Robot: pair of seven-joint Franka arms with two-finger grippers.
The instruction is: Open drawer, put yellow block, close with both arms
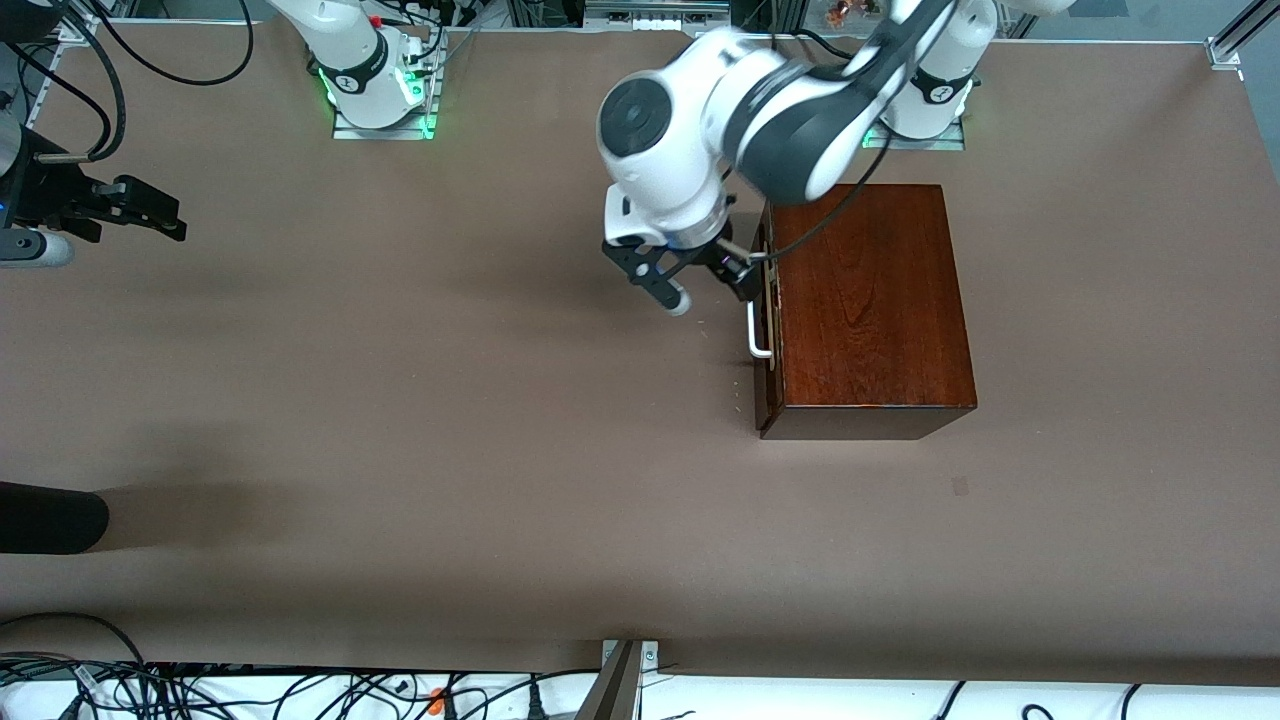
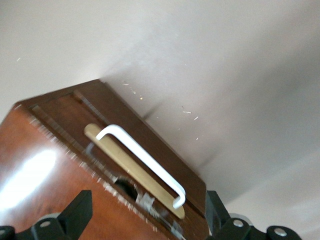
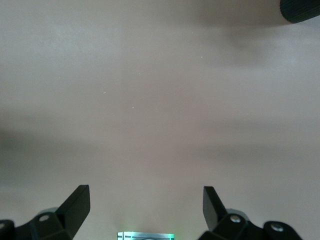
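Note:
The reddish-brown wooden box (image 1: 870, 310) stands toward the left arm's end of the table. Its drawer (image 1: 766, 330) sits pushed in, with the white bar handle (image 1: 758, 338) on its front. My left gripper (image 1: 705, 283) is open in front of the drawer, by the handle's end farther from the front camera. In the left wrist view the handle (image 2: 142, 157) and drawer front (image 2: 150, 140) lie between the spread fingers of that gripper (image 2: 147, 212). My right gripper (image 1: 150, 212) waits, open and empty, over the right arm's end of the table, above bare table (image 3: 145, 205). The yellow block is out of view.
A dark rounded object (image 1: 50, 518) juts in at the table's edge at the right arm's end, nearer the front camera; it also shows in the right wrist view (image 3: 300, 10). Cables (image 1: 200, 690) run along the edge nearest the front camera.

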